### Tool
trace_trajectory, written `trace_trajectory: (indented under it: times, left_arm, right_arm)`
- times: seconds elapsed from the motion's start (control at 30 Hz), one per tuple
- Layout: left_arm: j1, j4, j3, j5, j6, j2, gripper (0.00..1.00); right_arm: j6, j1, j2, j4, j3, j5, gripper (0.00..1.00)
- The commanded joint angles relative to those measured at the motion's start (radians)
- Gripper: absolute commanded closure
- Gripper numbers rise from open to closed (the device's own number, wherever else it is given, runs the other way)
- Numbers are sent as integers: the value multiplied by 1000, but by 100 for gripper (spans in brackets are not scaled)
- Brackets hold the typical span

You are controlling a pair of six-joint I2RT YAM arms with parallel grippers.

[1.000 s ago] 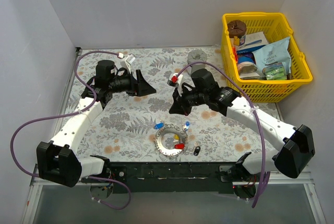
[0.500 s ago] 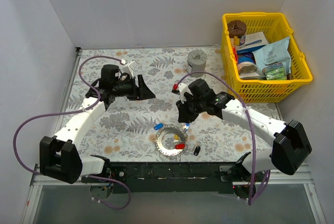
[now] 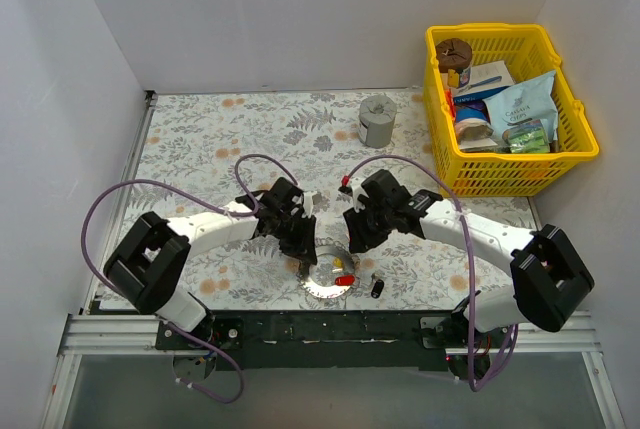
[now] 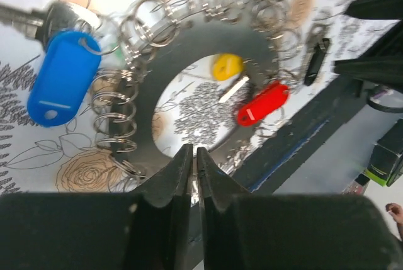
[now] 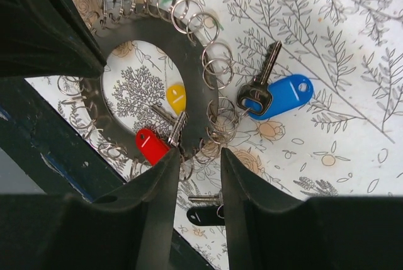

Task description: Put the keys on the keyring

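The bench (image 3: pixel 200 139) is covered with a cloth of grey leaves and flowers, and the keyring lies on it close to its near edge. A yellow plastic basket (image 3: pixel 575 144) full of packets stands far behind the keyring, to the right. A grey cylindrical cup (image 3: pixel 377 121) stands well behind the keyring.

The left tool (image 4: pixel 192 151) hangs low over the left near rim of the keyring. Its jaws are almost together, with only a thin slit between them. I cannot tell if something thin is held there. The right tool (image 5: pixel 198 153) hangs over the right near rim. Its jaws stand a little apart and nothing is between them.

The keyring (image 5: pixel 200 75) is a flat dark grey ring with many small silver wire rings around its rim.

- One silver key with a long blue plastic tag (image 4: pixel 63 84) lies just outside its left side, touching the small rings.
- A second silver key with a blue tag (image 5: pixel 280 97) lies just outside its right side.
- A red plastic tag (image 5: pixel 151 145) lies across the near inner rim.
- A small yellow tag (image 5: pixel 176 98) lies inside the hole.
- A silver key with a small black tag (image 5: pixel 204 214) lies just outside the near right rim.
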Motion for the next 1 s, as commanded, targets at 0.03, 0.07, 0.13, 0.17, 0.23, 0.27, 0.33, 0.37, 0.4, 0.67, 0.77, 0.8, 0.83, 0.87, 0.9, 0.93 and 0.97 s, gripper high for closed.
trace_trajectory:
  times: [0.03, 0.07, 0.13, 0.17, 0.23, 0.27, 0.33, 0.37, 0.4, 0.67, 0.77, 0.8, 0.83, 0.87, 0.9, 0.93, 0.97]
  left_arm:
    - [-12, 46, -22, -79, -46, 35, 94]
    - [-12, 60, -21, -85, -54, 49, 94]
    - [-12, 75, -12, -80, -66, 84, 95]
    - [-12, 96, -7, -76, -80, 95, 96]
    - [-12, 116, 2, -57, -89, 125, 97]
    - [-12, 135, 11, -56, -100, 133, 98]
    - [-12, 146, 21, -60, -106, 162, 99]
    - [-12, 144, 31, -76, -108, 174, 100]
    - [-12, 144, 37, -85, -108, 184, 100]
    - [3, 80, 99, -197, -112, 263, 100]
    - [38, 80, 116, -191, -126, 280, 100]
    - [55, 81, 119, -186, -128, 283, 100]
    - [63, 78, 128, -180, -128, 288, 100]
    - [72, 78, 136, -176, -129, 293, 100]
    - [89, 78, 137, -171, -129, 300, 100]
    - [97, 78, 145, -168, -129, 303, 100]
    - [113, 78, 148, -162, -129, 305, 100]
  right_arm:
    - [41, -5, 10, 55, -30, -19, 57]
    - [41, -5, 12, 58, -35, -22, 56]
    - [44, -5, 12, 62, -40, -25, 55]
    - [46, -7, 12, 64, -47, -25, 55]
    - [49, -5, 6, 67, -50, -18, 54]
    - [50, -5, 6, 69, -54, -18, 54]
    - [52, -7, 3, 69, -57, -7, 53]
    - [52, -5, 3, 69, -58, -4, 53]
    - [53, -5, 1, 69, -61, -1, 53]
    - [58, -5, -8, 75, -75, 13, 52]
    - [58, -5, -11, 76, -80, 16, 49]
    - [56, -7, -16, 79, -83, 16, 46]
    - [56, -5, -19, 84, -87, 16, 44]
    - [58, -5, -25, 88, -92, 18, 43]
    - [59, -5, -39, 93, -96, 19, 39]
    - [59, -5, -43, 98, -103, 24, 37]
    - [61, -5, -48, 101, -103, 25, 36]
